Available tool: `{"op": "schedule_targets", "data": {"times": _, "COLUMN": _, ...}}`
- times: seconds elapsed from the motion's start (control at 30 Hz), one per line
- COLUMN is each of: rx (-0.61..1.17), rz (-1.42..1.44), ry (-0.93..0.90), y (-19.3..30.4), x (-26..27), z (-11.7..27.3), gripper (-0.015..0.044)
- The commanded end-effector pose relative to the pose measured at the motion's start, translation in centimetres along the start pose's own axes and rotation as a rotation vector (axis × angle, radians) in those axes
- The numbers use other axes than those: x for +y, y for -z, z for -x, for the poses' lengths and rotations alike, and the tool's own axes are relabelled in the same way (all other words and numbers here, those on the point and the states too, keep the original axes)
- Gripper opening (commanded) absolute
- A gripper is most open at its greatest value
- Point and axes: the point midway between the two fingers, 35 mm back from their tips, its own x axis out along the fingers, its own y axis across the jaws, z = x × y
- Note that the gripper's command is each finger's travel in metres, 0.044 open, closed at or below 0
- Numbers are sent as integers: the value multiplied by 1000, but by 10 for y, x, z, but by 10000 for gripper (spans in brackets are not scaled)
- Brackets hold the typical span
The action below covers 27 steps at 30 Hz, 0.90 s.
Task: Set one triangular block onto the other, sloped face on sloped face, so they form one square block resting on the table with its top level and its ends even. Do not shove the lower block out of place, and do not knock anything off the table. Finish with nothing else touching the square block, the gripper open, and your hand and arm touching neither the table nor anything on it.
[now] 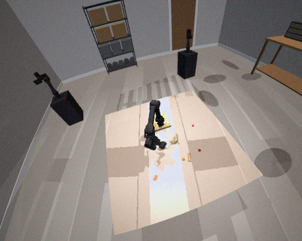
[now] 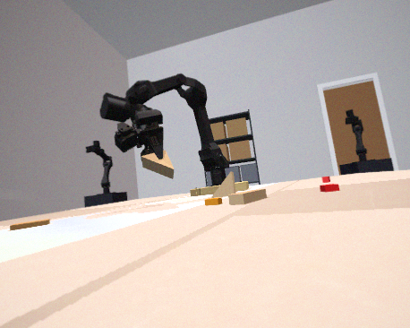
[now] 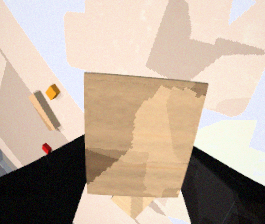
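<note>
My gripper (image 1: 162, 145) (image 2: 152, 154) is shut on a triangular wooden block (image 2: 158, 166) (image 3: 143, 135) and holds it in the air, tilted, well above the table. In the wrist view the block's broad rectangular face fills the middle between the black fingers. The other triangular block (image 1: 174, 139) (image 2: 226, 186) rests on the table (image 1: 128, 197) (image 2: 255, 269), apart from the held one, with a pointed end upward. A pale wooden corner shows below the held block in the wrist view; I cannot tell which piece it belongs to.
A wooden bar (image 1: 189, 157) (image 2: 248, 197) (image 3: 45, 111) and a small orange block (image 1: 183, 159) (image 2: 213, 202) (image 3: 52, 92) lie near the standing block. Two red pieces (image 1: 199, 150) (image 2: 329, 188) lie farther right. An orange-brown piece (image 1: 155, 178) (image 2: 29, 225) lies apart. A yellowish plate (image 1: 167, 126) is at the arm's base.
</note>
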Motion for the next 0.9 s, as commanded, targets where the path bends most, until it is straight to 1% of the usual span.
{"op": "schedule_targets", "data": {"times": 0.0, "rx": -1, "rz": 134, "ry": 30, "y": -1, "x": 1, "z": -1, "gripper": 0}}
{"op": "schedule_targets", "data": {"times": 0.87, "rx": 56, "rz": 1003, "ry": 212, "y": 1, "x": 4, "z": -2, "gripper": 0}}
